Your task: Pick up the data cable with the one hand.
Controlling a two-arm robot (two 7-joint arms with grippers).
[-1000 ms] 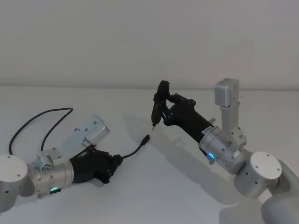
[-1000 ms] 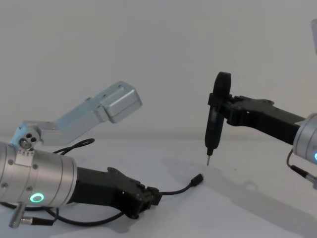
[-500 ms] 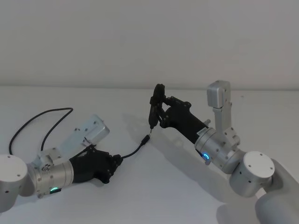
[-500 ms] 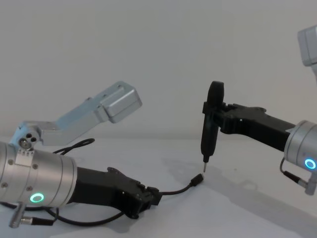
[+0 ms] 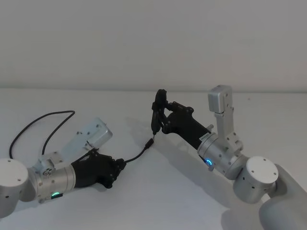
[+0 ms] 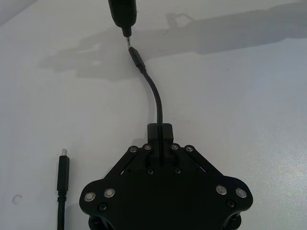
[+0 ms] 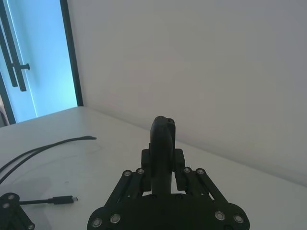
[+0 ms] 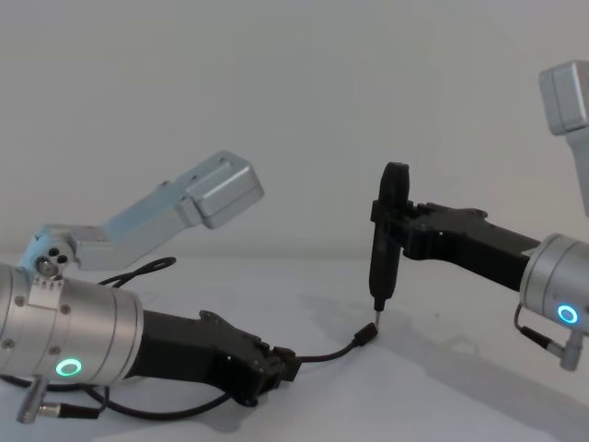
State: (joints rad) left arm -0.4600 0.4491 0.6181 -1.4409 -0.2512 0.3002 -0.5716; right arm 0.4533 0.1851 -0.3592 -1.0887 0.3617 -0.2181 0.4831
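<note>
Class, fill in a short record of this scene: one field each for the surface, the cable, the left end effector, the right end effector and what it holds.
surface: white table
cable: black data cable, free plug end raised off the table
left end effector: low over the table, shut on the data cable
right end effector: shut on a slim black tool
tool: upright, tip pointing down, right at the cable's plug
</note>
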